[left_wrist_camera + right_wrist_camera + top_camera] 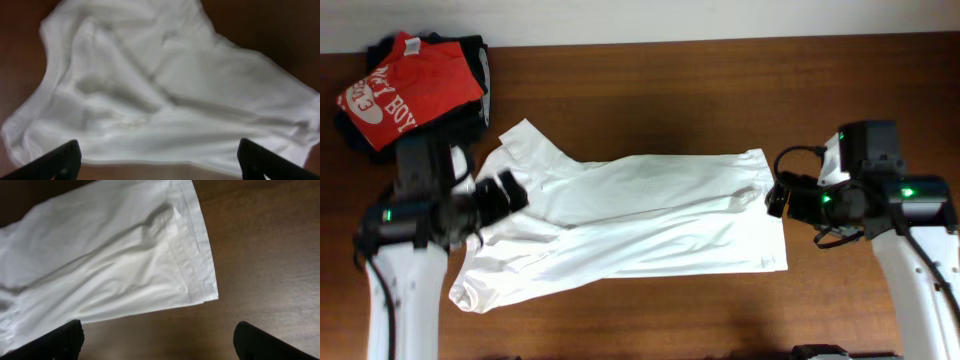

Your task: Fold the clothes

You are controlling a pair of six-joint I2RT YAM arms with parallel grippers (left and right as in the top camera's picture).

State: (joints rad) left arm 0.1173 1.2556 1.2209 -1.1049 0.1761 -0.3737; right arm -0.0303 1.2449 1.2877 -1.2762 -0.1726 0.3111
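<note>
- A white T-shirt [640, 215] lies rumpled and stretched lengthwise on the dark wooden bench [670, 80], with creases running along its body.
- The left gripper [505, 190] hangs over the T-shirt's collar-and-sleeve end. Its jaws are spread wide with only loose cloth beneath them, and they grip nothing.
- The right gripper [777, 197] sits at the T-shirt's opposite end, just beside the stitched hem and over bare wood. Its jaws also stand wide apart and empty.
- The hem corner nearest the right gripper lies flat against the bench, its double seam clear in the right wrist view.
- A red T-shirt [405, 85] with white lettering rests on dark folded garments [475, 60] beyond the white T-shirt's collar end, near it but apart.
</note>
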